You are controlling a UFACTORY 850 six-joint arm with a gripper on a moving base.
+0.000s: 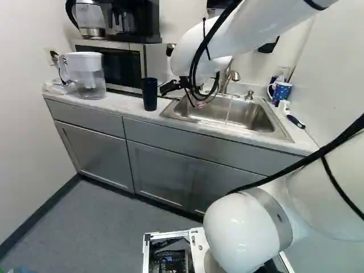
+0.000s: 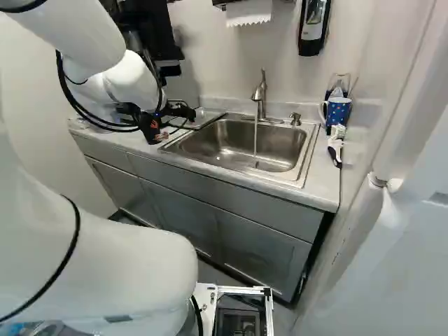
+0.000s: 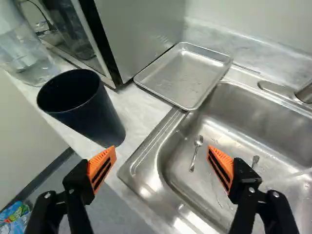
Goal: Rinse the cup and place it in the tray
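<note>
Beside the sink (image 3: pixel 243 105), on the counter (image 3: pixel 139 114), stands the cup (image 3: pixel 92 114), upright with its mouth open. The fingers (image 3: pixel 101 161) are spread, with nothing pinched between them. Judged by its plain, tapered wall, the cup is probably light, fairly stiff plastic, low in fragility but prone to tipping if nudged at the rim. Recommended hold: opposite sides of the wall, around mid-height, leaving the mouth unobstructed for rinsing. Apply moderate pressure; excess may flex the wall. After contact with the water stream (image 2: pixel 255 140) over the sink, expect a slippery surface and added weight until drained. The tray (image 3: pixel 183 75) overlaps the sink's corner.
</note>
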